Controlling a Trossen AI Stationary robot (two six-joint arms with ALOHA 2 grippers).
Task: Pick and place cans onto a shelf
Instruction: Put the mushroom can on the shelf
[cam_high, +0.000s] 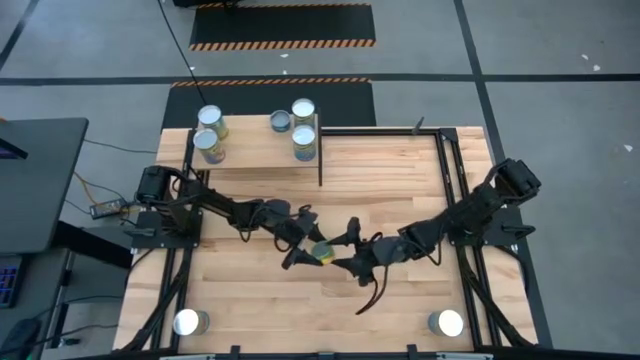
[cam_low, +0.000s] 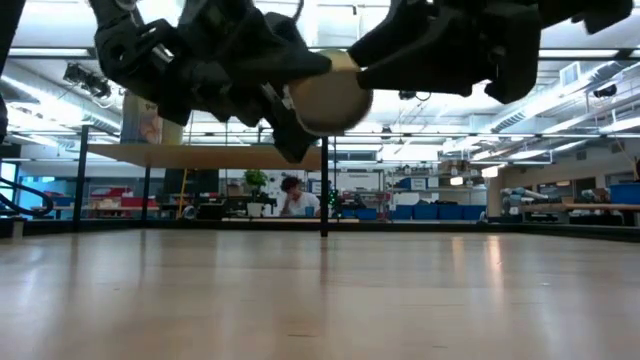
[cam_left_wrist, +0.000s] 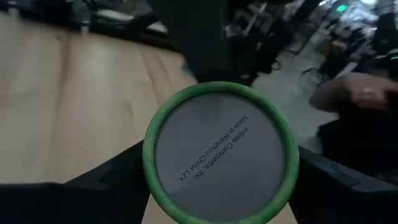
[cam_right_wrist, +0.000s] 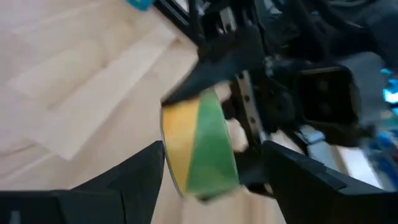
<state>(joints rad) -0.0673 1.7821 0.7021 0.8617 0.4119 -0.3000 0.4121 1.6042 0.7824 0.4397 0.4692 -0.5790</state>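
Mid-worktop, raised clear of the wood: a small cylindrical can with a green rim, grey flat end and yellow-and-green label (cam_high: 322, 250) is lying between the two grippers, its long axis roughly level and running from one arm toward the other. The left gripper (cam_high: 303, 247) is clamping it across the body, one flat end facing the left wrist camera (cam_left_wrist: 221, 152). The right gripper (cam_high: 345, 250) is standing just beside the can's other end with its dark fingers (cam_right_wrist: 130, 168) spread on either side of the label, not visibly pressing; both arms are about equally near. Below, the pale butcher-block worktop (cam_high: 400, 170) is lying bare under the can. Farther off, the light wooden shelf on thin black legs (cam_high: 255, 150) is carrying five silver-topped cans (cam_high: 303, 143). Beyond it, a seated person (cam_low: 295, 198) is showing in the workshop
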